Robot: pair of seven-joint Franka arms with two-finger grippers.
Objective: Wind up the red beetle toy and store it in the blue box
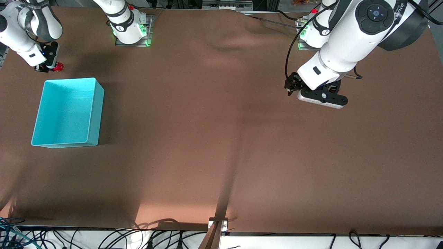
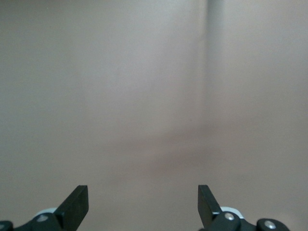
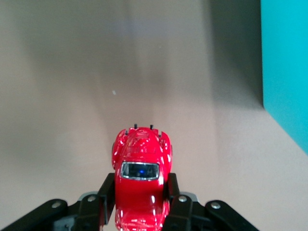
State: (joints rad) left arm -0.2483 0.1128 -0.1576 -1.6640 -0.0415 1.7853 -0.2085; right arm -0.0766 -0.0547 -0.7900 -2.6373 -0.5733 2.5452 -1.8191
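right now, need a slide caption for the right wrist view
Right gripper shut on the red beetle toy above the brown table, blue box beside it.

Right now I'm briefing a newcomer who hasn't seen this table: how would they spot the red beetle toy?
Start at the blue box at the right arm's end of the table. Just above its farther rim hangs the right gripper, shut on the red beetle toy. It is the only glossy red thing there, tiny beside the box.

High front camera facing both robots' bases, whole brown table – wrist cameras close, looking down past fingers – sharing tabletop.
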